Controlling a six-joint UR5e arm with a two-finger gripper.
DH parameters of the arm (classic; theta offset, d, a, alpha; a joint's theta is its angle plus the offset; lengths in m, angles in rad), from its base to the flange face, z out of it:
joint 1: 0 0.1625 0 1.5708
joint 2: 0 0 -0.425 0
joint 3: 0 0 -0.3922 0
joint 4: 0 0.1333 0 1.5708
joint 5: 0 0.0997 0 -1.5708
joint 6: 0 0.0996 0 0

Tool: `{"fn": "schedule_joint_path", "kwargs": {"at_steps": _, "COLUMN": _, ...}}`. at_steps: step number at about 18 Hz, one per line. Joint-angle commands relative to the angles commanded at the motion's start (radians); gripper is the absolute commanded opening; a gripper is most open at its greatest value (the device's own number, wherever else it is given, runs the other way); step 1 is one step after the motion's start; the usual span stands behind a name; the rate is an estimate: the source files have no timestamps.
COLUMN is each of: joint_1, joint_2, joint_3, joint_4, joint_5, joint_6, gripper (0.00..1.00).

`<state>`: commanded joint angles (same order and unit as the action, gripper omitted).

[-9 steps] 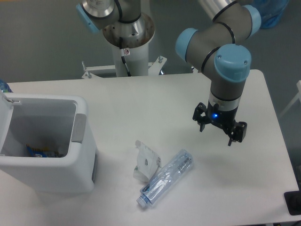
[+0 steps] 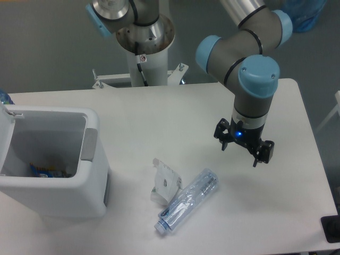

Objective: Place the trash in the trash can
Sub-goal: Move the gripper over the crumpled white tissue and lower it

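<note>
Approach step, nothing grasped yet: claw [image 2: 243, 146] hangs above the table [image 2: 175, 114], fingers spread and empty, to the right of and a bit farther back than the litter. Bottle [image 2: 187, 201] lies on its side near the front edge, slanting from cap end at near-left to base at far-right. Wrapper [image 2: 164, 182] sits against the bottle's left side, apparently touching. Trash can [image 2: 93, 180] stands at the left with its lid up, mouth open, some coloured item already inside. Next move likely: shift claw left and nearer, turn the wrist to cross the bottle's axis, then descend. Bare tabletop between litter and can, so the carry path looks free. Bottle cap is close to the front edge; a push could roll it off.
</note>
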<state>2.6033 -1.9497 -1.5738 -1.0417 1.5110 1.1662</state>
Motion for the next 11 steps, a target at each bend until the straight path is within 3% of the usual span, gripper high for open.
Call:
{"fn": "schedule_joint_path", "kwargs": {"at_steps": 7, "joint_1": -0.138, "joint_2": 0.002, "joint_3": -0.060, "joint_4": 0.023, "joint_5": 0.000, "joint_6": -0.385, "gripper": 1.00}}
{"fn": "schedule_joint_path", "kwargs": {"at_steps": 11, "joint_1": -0.186, "joint_2": -0.005, "joint_3": -0.104, "joint_4": 0.061, "joint_5": 0.002, "joint_6": -0.436, "gripper": 1.00}}
